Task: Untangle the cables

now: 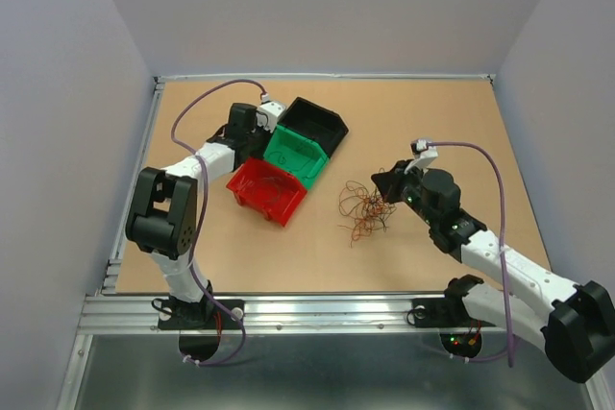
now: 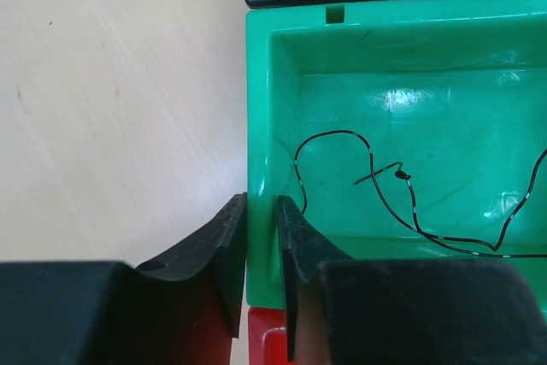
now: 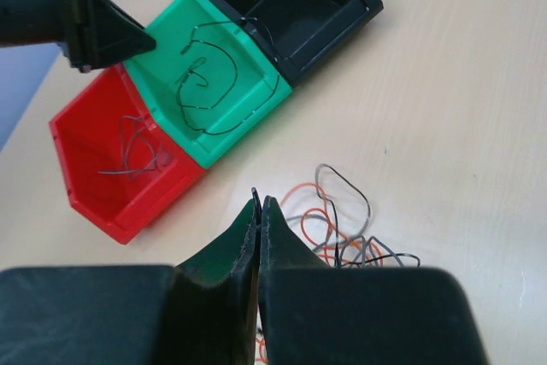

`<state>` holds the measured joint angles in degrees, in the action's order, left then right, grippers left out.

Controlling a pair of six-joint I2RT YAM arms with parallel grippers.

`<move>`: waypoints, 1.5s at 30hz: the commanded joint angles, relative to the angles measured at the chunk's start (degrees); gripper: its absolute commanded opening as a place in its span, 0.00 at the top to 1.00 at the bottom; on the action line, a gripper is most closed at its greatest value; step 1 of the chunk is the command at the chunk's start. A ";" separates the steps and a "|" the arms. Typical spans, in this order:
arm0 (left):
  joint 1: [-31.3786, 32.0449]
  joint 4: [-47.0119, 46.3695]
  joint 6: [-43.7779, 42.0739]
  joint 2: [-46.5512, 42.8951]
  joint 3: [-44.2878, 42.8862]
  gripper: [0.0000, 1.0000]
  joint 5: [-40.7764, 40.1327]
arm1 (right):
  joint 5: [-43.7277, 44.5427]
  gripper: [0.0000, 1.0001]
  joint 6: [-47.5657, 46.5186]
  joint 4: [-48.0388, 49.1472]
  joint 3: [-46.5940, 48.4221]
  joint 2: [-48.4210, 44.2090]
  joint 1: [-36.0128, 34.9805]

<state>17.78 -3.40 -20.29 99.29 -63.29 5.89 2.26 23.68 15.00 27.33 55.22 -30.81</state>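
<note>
The cables (image 1: 365,210) lie as a loose clump of thin orange, grey and black wires on the tabletop, also seen in the right wrist view (image 3: 342,220). My right gripper (image 1: 381,180) hovers at the clump's right edge. Its jaws (image 3: 258,201) are shut, with a thin dark cable strand poking out between the tips. My left gripper (image 2: 261,203) straddles the left wall of the green bin (image 2: 261,126), one finger outside and one inside, pressed against it. A single black wire (image 2: 376,185) lies curled inside that bin.
Three bins stand in a diagonal row left of the clump: red bin (image 1: 267,189) nearest, green bin (image 1: 296,153) in the middle, black bin (image 1: 320,122) farthest. Thin grey wires (image 3: 137,151) lie in the red bin (image 3: 85,168). A raised rail edges the table.
</note>
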 commanded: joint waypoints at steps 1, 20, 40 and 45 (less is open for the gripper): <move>-1.78 -1.78 0.34 -1.19 -1.84 0.56 -0.27 | -3.74 0.99 -1.53 7.40 -3.06 -4.58 -0.04; 3.73 -5.65 -1.59 -30.87 8.70 0.10 4.82 | -20.10 1.00 0.04 28.40 -9.75 -6.89 -0.04; 34.59 -18.22 -7.12 -28.63 18.38 0.02 24.18 | -20.98 0.99 7.08 38.26 -13.18 -9.34 -0.13; 37.59 -18.84 -6.34 -20.55 13.21 0.10 22.50 | -22.03 0.99 7.69 39.49 -13.36 -8.99 -0.04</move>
<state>54.59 -18.70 -26.06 75.31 -45.47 28.99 -18.46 30.50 49.12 15.16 46.54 -30.81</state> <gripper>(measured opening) 0.918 0.022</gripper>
